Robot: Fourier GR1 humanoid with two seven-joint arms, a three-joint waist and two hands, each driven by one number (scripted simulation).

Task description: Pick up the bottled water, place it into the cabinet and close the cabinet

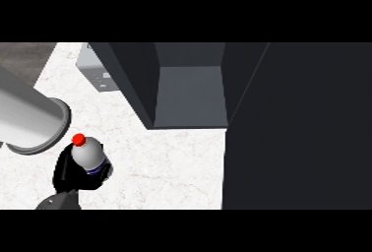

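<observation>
The bottled water (pixel 88 155), pale with a dark label band and a red cap (pixel 78 139), stands roughly upright at the lower left, above the white counter (pixel 167 167). My left hand (pixel 71 178) is shut on its lower part, black fingers curled round it and hiding the base. A large pale grey cylinder on the counter fills the left edge. The dark cabinet (pixel 134 78) stands open to the upper right of the bottle, its grey inner shelf (pixel 190 96) bare. Its open door (pixel 298 128) covers the right side. My right hand does not show.
A light grey box-shaped appliance (pixel 98 74) sits on the counter behind the cabinet's left wall. White counter stretches between the bottle and the cabinet's opening. The open door blocks everything on the right.
</observation>
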